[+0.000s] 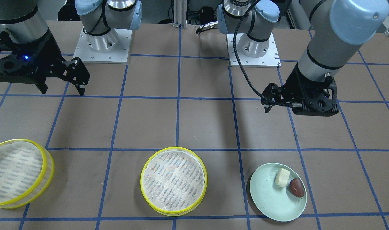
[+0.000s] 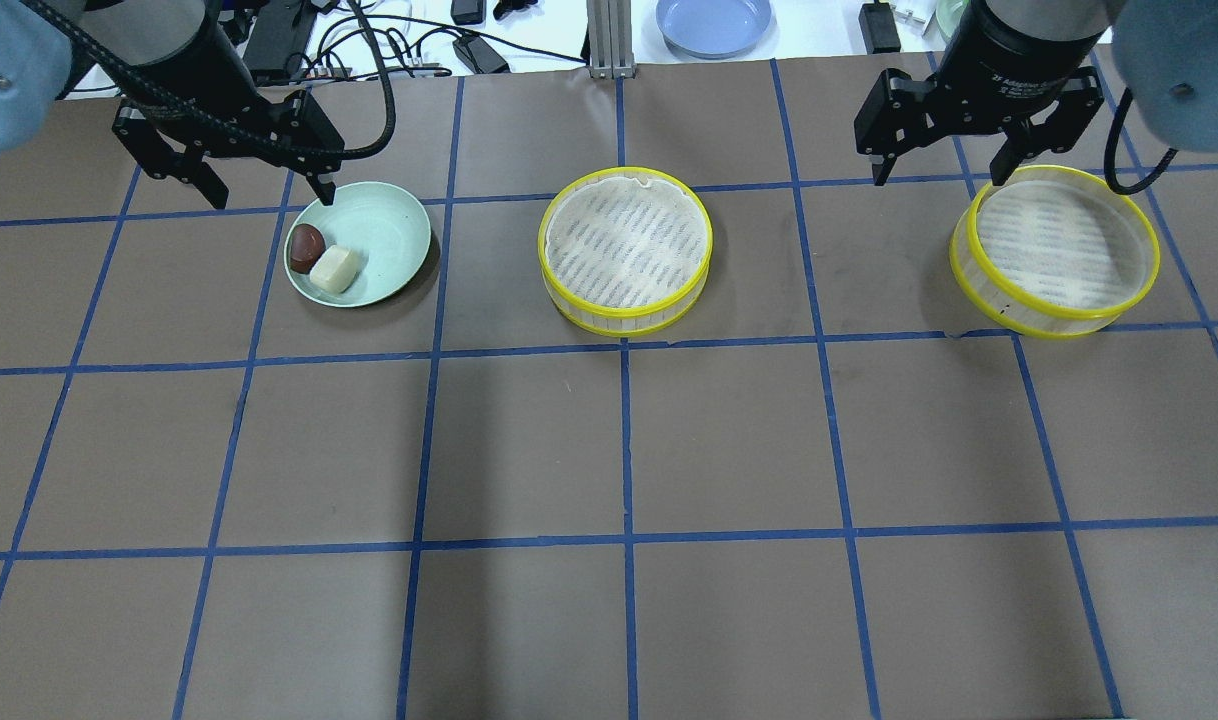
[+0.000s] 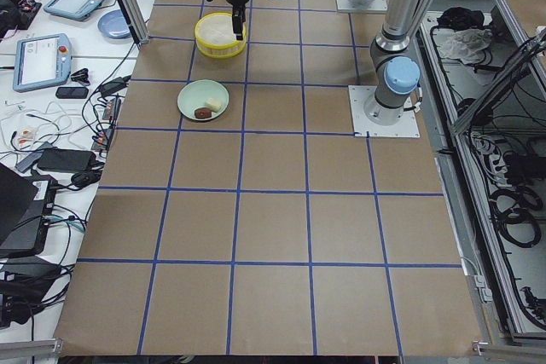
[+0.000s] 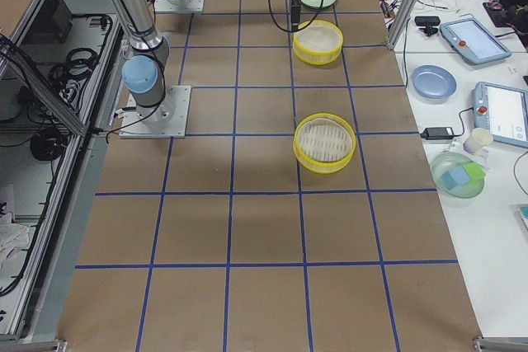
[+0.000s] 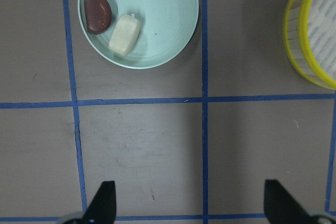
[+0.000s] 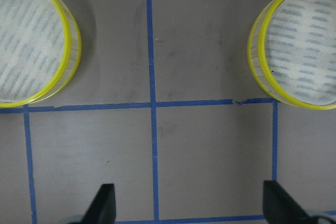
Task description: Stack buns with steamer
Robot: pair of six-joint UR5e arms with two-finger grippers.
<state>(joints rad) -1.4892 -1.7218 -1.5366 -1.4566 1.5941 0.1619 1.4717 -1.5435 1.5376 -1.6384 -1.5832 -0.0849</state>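
Observation:
The cream bun (image 2: 334,269) and the dark reddish-brown bun (image 2: 306,247) lie side by side on a pale green plate (image 2: 384,235). They also show in the left wrist view, the cream bun (image 5: 125,34) and the brown bun (image 5: 97,12). One steamer tier (image 2: 626,250) sits at the table's middle, and the other tier (image 2: 1057,250) sits at the right; both are empty. My left gripper (image 2: 269,195) hovers open and empty above bare table on the near side of the plate. My right gripper (image 2: 939,175) hovers open and empty just left of the right tier.
The brown table is marked with a grid of blue tape lines. A blue plate (image 2: 714,22), cables and devices lie on the white bench beyond the far edge. The arm bases (image 1: 102,41) stand at the robot's side.

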